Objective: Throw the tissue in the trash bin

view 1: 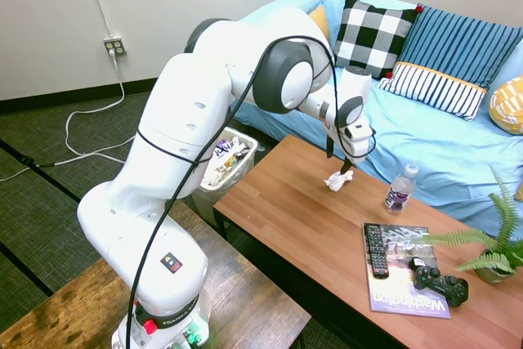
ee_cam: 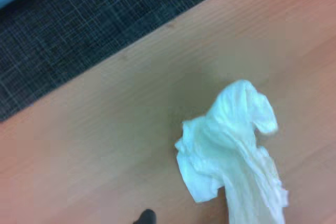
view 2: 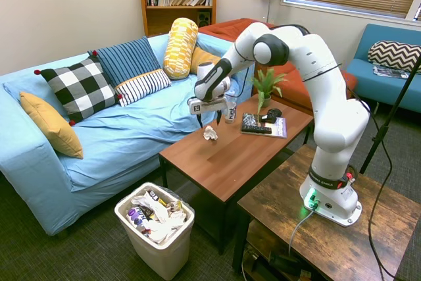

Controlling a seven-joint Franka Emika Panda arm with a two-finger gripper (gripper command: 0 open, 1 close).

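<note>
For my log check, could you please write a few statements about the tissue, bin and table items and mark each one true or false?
1. The tissue is already inside the trash bin. False: it is at the coffee table, right under the claw.
2. The trash bin stands on the floor and holds rubbish. True.
3. A water bottle stands upright on the table. True.
4. The game controller lies on the sofa. False: it rests on the magazine on the table.
</note>
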